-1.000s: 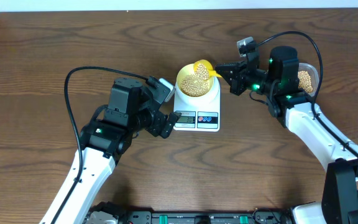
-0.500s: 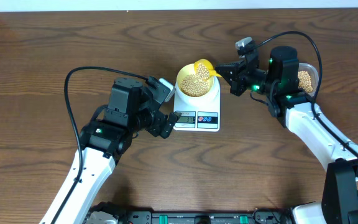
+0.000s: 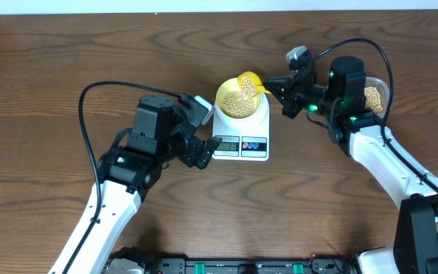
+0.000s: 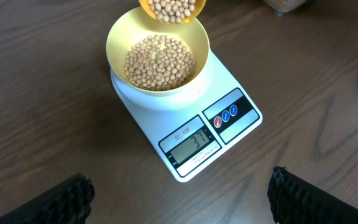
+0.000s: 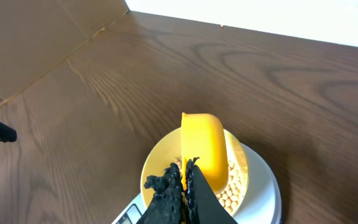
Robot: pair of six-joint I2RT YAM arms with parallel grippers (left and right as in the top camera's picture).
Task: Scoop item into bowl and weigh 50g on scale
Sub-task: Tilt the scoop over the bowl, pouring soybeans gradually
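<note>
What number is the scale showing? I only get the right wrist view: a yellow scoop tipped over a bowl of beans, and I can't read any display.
Observer: In the left wrist view, the scale has its display facing the camera. It shows two digits, starting with a three. The second digit is unclear.
Visitor: Is the scoop empty yet?
Observer: No. Seen from that side, the scoop has beans in it.
Visitor: And the other arm?
Observer: The left pincer hangs open in front of the scale and holds nothing.
</note>
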